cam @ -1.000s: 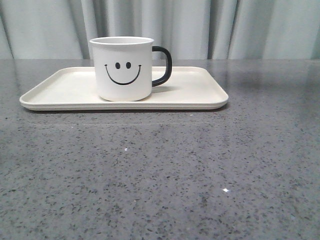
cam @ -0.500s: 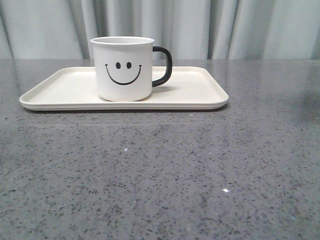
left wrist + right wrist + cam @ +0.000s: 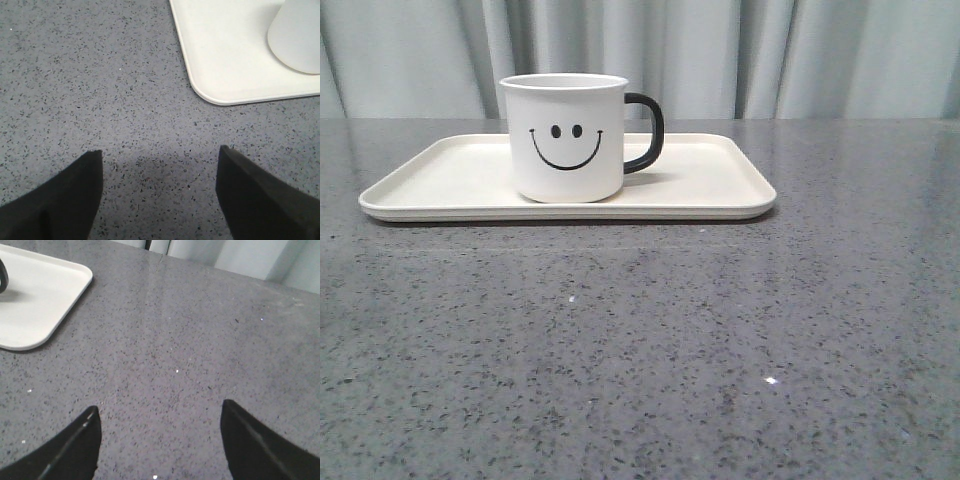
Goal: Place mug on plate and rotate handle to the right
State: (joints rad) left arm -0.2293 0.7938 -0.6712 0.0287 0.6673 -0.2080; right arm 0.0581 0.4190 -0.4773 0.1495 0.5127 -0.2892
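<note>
Mug (image 3: pixel 567 137), seen from the front view: a white cylinder with a black smiley face turned to the camera, standing upright on the plate (image 3: pixel 460 185), left of the plate's middle. Its black loop handle (image 3: pixel 648 132) points to the right, along the plate's long side. The cream plate lies flat on the grey speckled worktop (image 3: pixel 640 340), its long axis running left to right.

Left wrist view: the left claw (image 3: pixel 160 192) hangs spread over bare worktop, near a rounded corner of the plate (image 3: pixel 220 60), with the mug's white base (image 3: pixel 296 40) at the frame edge.

Right wrist view: the right claw (image 3: pixel 159 440) is spread too, holding nothing, apart from the plate's corner (image 3: pixel 45 305); a sliver of the handle (image 3: pixel 3 275) shows.
</note>
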